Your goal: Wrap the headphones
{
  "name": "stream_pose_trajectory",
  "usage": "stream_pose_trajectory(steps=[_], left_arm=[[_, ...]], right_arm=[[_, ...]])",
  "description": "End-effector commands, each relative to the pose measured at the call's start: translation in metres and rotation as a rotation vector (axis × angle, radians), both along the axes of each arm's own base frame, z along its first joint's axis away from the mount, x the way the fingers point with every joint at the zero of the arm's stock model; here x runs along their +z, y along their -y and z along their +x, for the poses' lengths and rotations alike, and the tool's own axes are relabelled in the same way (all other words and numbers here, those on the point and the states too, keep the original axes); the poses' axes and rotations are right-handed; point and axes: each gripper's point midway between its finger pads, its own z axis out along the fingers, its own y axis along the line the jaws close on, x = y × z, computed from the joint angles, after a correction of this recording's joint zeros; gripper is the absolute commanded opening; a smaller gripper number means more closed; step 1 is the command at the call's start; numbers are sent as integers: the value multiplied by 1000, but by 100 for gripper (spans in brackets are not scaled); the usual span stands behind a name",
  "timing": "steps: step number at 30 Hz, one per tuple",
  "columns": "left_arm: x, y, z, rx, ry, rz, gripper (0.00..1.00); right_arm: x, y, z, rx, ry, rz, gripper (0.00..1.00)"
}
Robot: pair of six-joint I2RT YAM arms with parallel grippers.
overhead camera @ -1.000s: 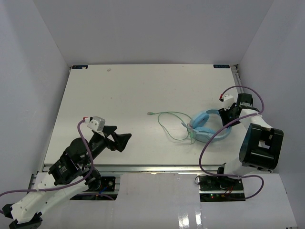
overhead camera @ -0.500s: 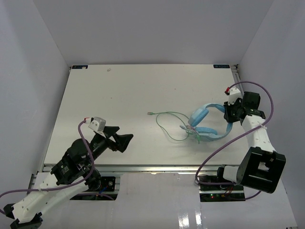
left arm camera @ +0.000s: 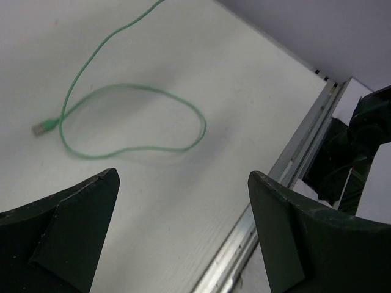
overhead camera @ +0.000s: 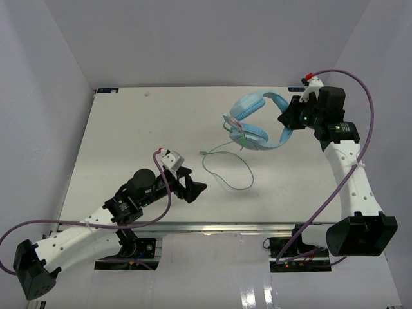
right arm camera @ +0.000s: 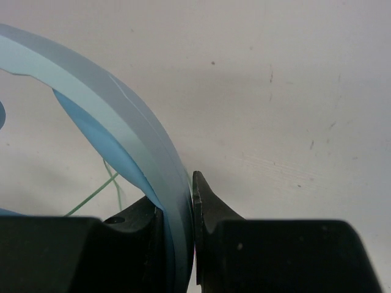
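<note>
While overhead the right gripper [overhead camera: 288, 122] holds the headphones [overhead camera: 252, 122] aloft over the table [overhead camera: 129, 129], far right, its wrist camera shows fingers [right arm camera: 226, 244] pinching the band [right arm camera: 140, 134] — left gripper [overhead camera: 193, 190] wide open, empty, facing the cable [overhead camera: 228, 168].

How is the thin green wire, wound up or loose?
Loose. The thin pale-green cable lies in an open loop on the white table, while the right gripper grips the light blue headphones by the band.
</note>
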Motion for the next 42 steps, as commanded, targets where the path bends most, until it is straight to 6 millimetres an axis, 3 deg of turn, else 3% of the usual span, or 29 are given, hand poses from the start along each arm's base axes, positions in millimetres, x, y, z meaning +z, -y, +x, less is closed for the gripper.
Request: stream_pose_trajectory(steps=[1, 3, 10, 14, 18, 23, 29, 30, 35, 36, 42], left_arm=[[50, 25, -1, -123, 344, -158, 98], [56, 32, 9, -105, 424, -180, 98], [16, 64, 60, -49, 539, 22, 98], [-24, 56, 81, -20, 499, 103, 98], [-26, 39, 95, 75, 518, 120, 98], [-17, 33, 95, 79, 548, 140, 96], [-49, 24, 109, 76, 446, 186, 88], [-53, 24, 109, 67, 432, 188, 85], [-77, 33, 102, -25, 343, 195, 49], [-80, 34, 99, -38, 328, 191, 46], [-95, 25, 72, -89, 266, 165, 63]], right_arm=[[70, -22, 10, 2, 87, 197, 8], [80, -28, 14, 12, 84, 231, 8], [101, -40, 13, 64, 95, 288, 8], [109, -47, -3, 125, 118, 297, 8], [116, -53, -22, 198, 134, 292, 8], [115, -54, -37, 246, 153, 250, 8], [119, -57, -52, 312, 172, 228, 8], [121, -57, -54, 313, 178, 222, 8], [133, -53, -56, 298, 211, 205, 8], [136, -53, -56, 294, 219, 204, 8], [147, -53, -53, 288, 235, 214, 8]])
